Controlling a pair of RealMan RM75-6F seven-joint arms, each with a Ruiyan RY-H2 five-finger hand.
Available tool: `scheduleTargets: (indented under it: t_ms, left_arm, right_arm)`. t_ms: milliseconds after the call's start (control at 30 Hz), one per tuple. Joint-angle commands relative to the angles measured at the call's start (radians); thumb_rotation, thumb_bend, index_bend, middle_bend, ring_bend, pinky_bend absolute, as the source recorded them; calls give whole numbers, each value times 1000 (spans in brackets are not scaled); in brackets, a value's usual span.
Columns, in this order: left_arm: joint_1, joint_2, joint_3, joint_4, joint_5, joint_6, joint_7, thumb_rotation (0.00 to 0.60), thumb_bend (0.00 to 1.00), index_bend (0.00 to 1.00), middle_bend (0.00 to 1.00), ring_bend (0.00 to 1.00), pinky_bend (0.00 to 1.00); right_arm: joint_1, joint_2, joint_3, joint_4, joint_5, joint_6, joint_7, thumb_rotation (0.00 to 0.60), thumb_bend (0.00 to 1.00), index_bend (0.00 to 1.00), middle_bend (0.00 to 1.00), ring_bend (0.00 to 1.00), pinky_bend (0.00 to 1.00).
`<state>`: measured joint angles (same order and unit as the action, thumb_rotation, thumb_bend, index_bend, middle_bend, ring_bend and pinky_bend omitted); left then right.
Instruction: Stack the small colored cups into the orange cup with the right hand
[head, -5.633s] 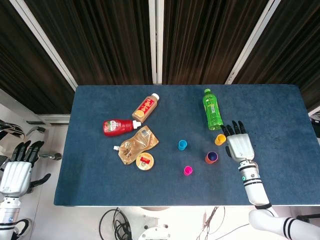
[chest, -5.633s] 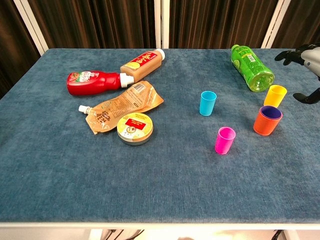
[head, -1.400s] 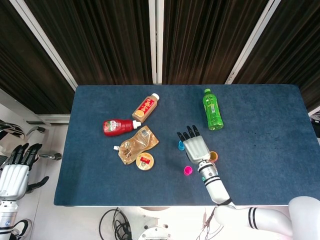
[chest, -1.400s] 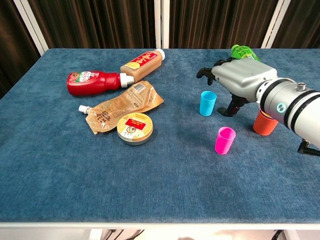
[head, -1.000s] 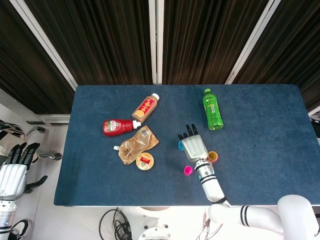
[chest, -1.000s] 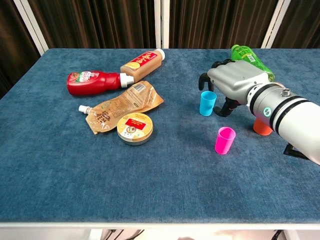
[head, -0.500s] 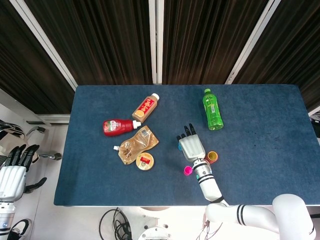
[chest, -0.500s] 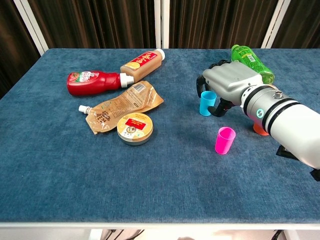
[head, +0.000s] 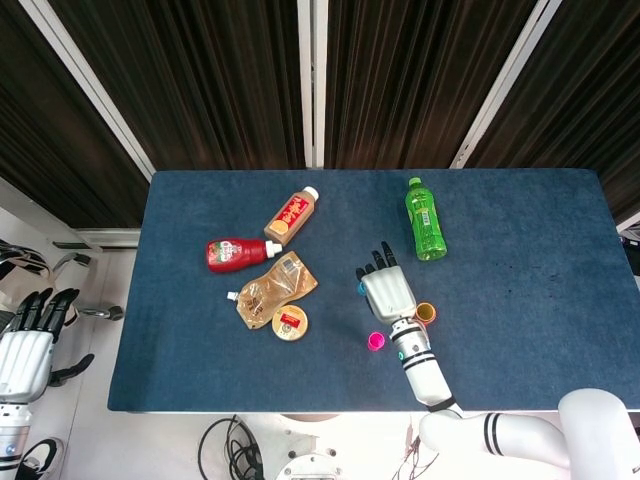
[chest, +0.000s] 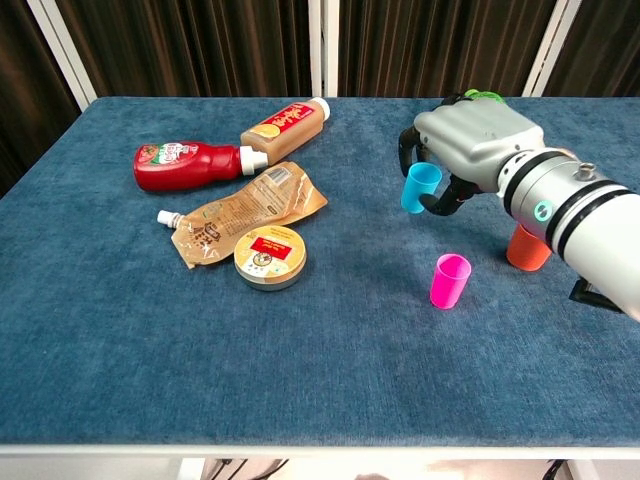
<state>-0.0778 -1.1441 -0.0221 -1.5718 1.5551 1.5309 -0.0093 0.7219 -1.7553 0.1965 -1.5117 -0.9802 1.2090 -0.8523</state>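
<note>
The left hand (head: 22, 352) hangs off the bench's (chest: 120, 330) left edge, fingers apart and empty. On the bench lie a red ketchup bottle (chest: 190, 164), a brown bottle (chest: 284, 122), a pouch (chest: 240, 212) and a round tin (chest: 270, 256). The right hand (chest: 470, 148) grips the blue cup (chest: 420, 188), tilted and lifted off the cloth. The pink cup (chest: 450, 281) stands in front. The orange cup (chest: 527, 248) sits behind the right wrist.

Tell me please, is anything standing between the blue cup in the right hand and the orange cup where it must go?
Nothing visible does. The right hand holds the blue cup lifted and tilted; the orange cup stands to its right, partly hidden behind the forearm. The pink cup stands nearer the camera, off that path.
</note>
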Motion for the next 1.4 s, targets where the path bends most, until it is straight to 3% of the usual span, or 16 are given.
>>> scheduleTargets:
  t_ms: [33,233,467,700,1167,1233,1400]
  left_arm:
    - [-2,1,0,-3,1,-2,5,600,135,81,99,0,57]
    - [-9,-4,3,-18,11,-12,27,600,135,81,100,0,57]
    - [-18,-7,1,-36,22,-13,52,600,135,81,97,0,56]
    - [-25,2,4,-56,17,-32,73,600,135,80,97,0,55]
    - [-30,5,5,-51,12,-42,60,600,135,80,97,0,55]
    - [-29,6,5,-49,11,-42,57,600,134,80,97,0,55]
    - [-26,6,7,-44,10,-38,49,600,135,80,97,0,55]
  right_arm:
    - [-46,109,-19,-139,-63,69,15,600,327,476,489,150,0]
    - [-133,271,-80,-281,-159,144,75,600,327,497,516,163,0]
    - [-180,371,-126,-329,-131,124,74,600,327,498,521,163,0]
    - [-196,389,-150,-331,-119,95,74,600,334,498,521,163,0]
    - [-191,365,-148,-311,-74,45,61,600,327,501,505,159,0]
    - [-188,367,-152,-313,-65,34,53,600,327,468,476,153,0]
    - [-183,380,-152,-333,-57,21,49,600,307,84,200,3,0]
